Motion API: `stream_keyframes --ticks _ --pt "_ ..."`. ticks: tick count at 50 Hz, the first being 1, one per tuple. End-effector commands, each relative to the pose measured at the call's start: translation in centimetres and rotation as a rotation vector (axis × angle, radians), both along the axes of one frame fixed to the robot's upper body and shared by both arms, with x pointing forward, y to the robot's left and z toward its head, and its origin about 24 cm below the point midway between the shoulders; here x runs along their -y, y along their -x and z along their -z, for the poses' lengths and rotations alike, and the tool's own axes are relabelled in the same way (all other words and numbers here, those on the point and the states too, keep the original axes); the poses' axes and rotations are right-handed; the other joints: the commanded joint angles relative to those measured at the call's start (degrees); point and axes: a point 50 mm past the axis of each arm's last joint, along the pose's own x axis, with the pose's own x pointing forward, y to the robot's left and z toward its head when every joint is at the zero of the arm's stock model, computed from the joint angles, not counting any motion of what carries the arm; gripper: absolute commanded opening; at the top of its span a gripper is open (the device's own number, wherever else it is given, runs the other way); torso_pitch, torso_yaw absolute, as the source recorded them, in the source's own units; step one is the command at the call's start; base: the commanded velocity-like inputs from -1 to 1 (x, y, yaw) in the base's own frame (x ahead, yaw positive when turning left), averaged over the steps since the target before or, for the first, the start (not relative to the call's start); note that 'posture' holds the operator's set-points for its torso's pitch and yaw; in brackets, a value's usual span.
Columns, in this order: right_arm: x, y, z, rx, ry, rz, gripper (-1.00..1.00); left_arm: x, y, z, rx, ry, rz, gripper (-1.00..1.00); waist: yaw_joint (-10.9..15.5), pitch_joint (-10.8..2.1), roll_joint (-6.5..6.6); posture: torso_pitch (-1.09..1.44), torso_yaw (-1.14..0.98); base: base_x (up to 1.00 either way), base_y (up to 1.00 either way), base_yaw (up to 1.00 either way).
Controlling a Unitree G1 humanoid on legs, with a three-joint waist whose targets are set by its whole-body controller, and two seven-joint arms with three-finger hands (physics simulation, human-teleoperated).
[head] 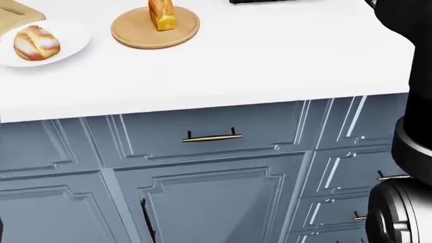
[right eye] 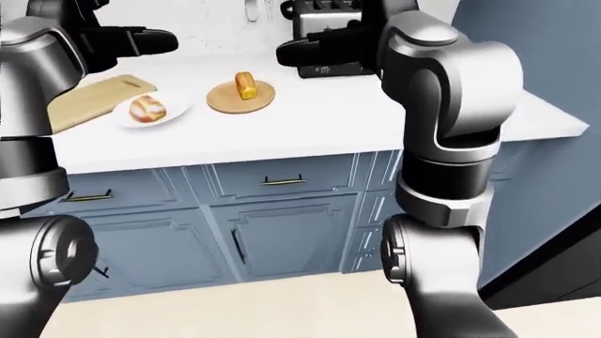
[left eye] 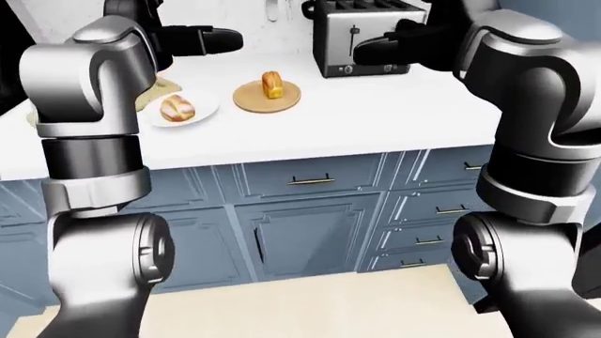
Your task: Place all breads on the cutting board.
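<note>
A bread roll (head: 36, 42) lies on a white plate (head: 71, 29) at the left of the white counter. To its right a small loaf (head: 162, 13) stands on a round wooden plate (head: 155, 33). The light wooden cutting board (right eye: 87, 100) lies left of the white plate, partly hidden by my left arm. My left hand (left eye: 234, 40) hovers above the counter over the white plate, fingers stretched out, holding nothing. Near the toaster, my right hand (left eye: 361, 49) hangs above the counter, open and holding nothing.
A silver toaster (left eye: 368, 28) stands against the wall to the right of the round plate. Blue cabinet doors and drawers with brass handles (head: 210, 137) run under the counter edge (head: 270, 98). A tall blue panel (right eye: 554, 63) closes the right side. Beige floor (left eye: 310, 303) lies below.
</note>
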Motion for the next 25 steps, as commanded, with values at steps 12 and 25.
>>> stream_keyframes --ticks 12,25 --pt "-0.19 0.45 -1.61 0.078 -0.005 -0.003 1.00 0.11 0.70 -2.19 0.097 -0.004 0.005 1.00 0.1 -1.60 -1.23 0.00 0.00 0.15 0.19 0.00" --pt "-0.33 0.51 -1.71 0.092 -0.009 -0.005 1.00 -0.02 0.76 -2.17 0.098 0.000 0.002 1.00 0.8 -0.83 0.88 0.00 0.00 0.17 0.04 0.65"
